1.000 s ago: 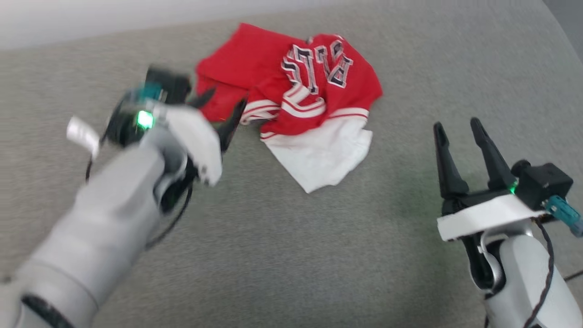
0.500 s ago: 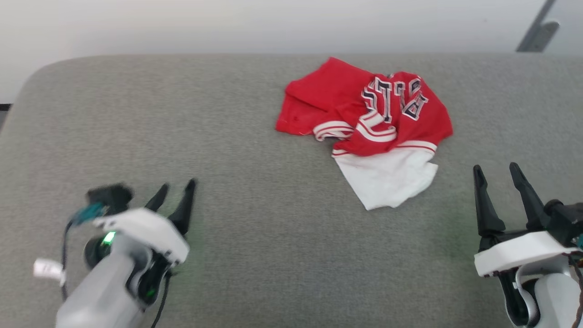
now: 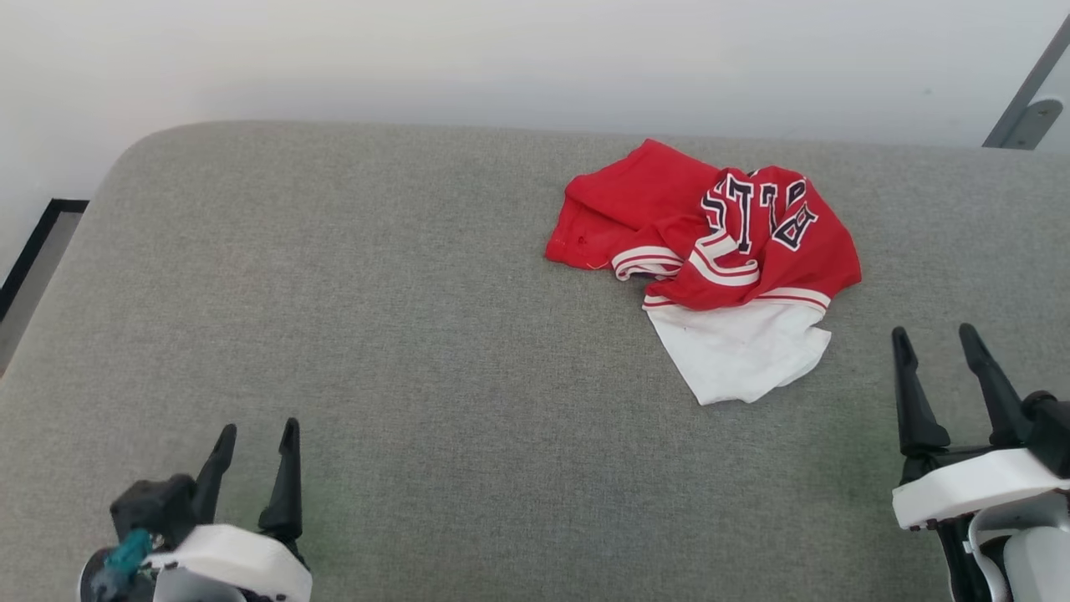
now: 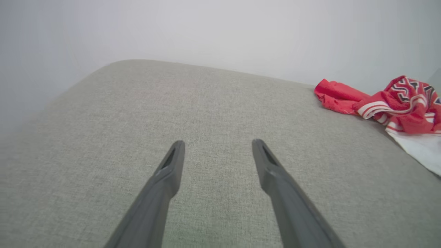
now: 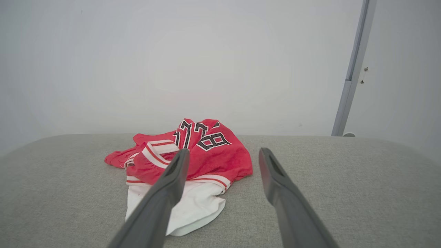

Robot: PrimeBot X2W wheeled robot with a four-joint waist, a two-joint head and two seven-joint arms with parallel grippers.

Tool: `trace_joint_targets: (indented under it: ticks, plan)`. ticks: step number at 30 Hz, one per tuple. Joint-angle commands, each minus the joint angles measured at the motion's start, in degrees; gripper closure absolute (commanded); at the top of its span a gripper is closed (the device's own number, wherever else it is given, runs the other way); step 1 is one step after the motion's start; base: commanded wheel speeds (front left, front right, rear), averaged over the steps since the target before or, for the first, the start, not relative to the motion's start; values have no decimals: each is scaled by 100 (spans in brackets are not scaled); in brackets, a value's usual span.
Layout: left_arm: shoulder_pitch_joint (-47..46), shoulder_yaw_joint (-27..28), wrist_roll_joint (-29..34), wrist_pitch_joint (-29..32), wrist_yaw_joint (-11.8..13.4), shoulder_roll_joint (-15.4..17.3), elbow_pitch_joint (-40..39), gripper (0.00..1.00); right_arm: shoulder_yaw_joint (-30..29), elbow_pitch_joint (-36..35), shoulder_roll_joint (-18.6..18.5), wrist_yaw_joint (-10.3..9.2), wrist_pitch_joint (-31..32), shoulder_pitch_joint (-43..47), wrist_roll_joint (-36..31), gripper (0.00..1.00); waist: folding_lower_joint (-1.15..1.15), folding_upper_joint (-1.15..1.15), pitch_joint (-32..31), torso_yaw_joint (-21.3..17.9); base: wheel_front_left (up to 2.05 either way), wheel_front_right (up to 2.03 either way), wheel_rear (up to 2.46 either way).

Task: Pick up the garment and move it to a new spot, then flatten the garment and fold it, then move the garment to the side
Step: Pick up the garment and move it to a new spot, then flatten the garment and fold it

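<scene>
Near edge of bench [image 3: 376,334]: left gripper [image 3: 259,426] at near-left corner, right gripper [image 3: 934,330] at near-right. Both sets of fingers are spread wide, holding nothing, clear of the cloth. Garment [image 3: 710,251] lies crumpled toward the far-right corner, red body bunched, white sleeve spilling toward the near edge, near the right gripper. My read: can't tell if relocation is done. Flatten, fold and move aside all remain.
</scene>
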Motion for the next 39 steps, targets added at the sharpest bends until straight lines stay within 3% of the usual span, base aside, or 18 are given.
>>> trace_joint_targets:
  ticks: [1,5,9,26,31,35,39]
  plan:
    - [100,139,200,-31,-46,-66,-150,0,-13,-41,13,-2,-26,22,-7,0,0,0,-28,-1,0,0,0]
    - [437,483,1074,-31,-97,-258,-696,0,-60,-148,57,-2,-26,20,-6,0,0,0,-60,-15,0,0,0]
    - [660,767,1523,-31,-175,-506,-1113,0,-70,-225,97,-2,-26,38,-17,0,0,0,-83,-41,0,0,0]
    - [810,1131,1893,-31,-422,-935,-1209,0,115,-125,11,-2,-26,39,-75,0,0,0,-39,-31,0,0,0]
    - [694,1073,1841,-32,-438,-1037,-1197,0,883,295,-537,-2,262,-240,-176,0,0,0,100,51,0,0,0]
    - [556,952,1777,-32,-443,-1119,-1149,0,1883,491,-1256,-2,1127,-725,-112,0,0,0,315,183,0,0,0]
    - [363,789,1699,-32,-445,-1199,-1079,0,3207,293,-2216,-3,2155,-1387,249,0,0,0,606,395,0,0,0]
